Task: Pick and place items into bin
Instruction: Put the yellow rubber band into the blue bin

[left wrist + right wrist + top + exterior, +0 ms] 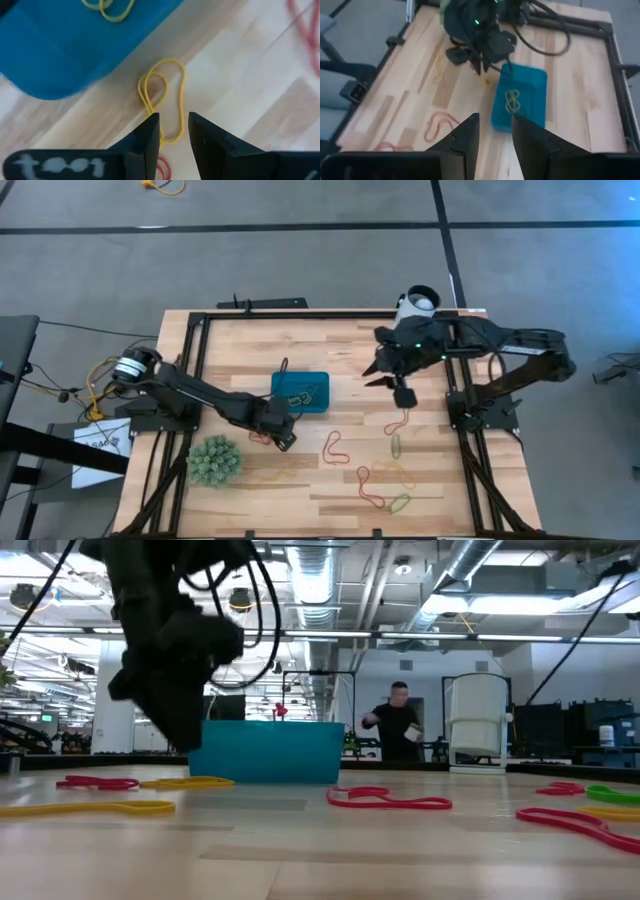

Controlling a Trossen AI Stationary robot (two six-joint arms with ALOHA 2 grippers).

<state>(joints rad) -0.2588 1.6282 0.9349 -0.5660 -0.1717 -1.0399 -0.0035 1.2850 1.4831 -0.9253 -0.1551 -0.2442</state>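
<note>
Step in hand, as judged: pickup of yellow loop [162, 97] by left gripper [173, 131]. The gripper is positioned low over the loop, just beside the bin [300, 391]; jaws are apart w/ a narrow gap, nothing clamped. The loop lies flat on the table [300, 500], near the bin's corner. For a clean grip, fingers should be lowered to the wood and one strand straddled before closure. The bin wall is close, so approx. vertical descent is advised. One yellow loop is already in the bin. Right gripper [493, 131] is high and moving, jaws apart, empty. Red loops [334, 446], a spiky ball [213, 460] and a white cup [417, 302] are clear of the path.
</note>
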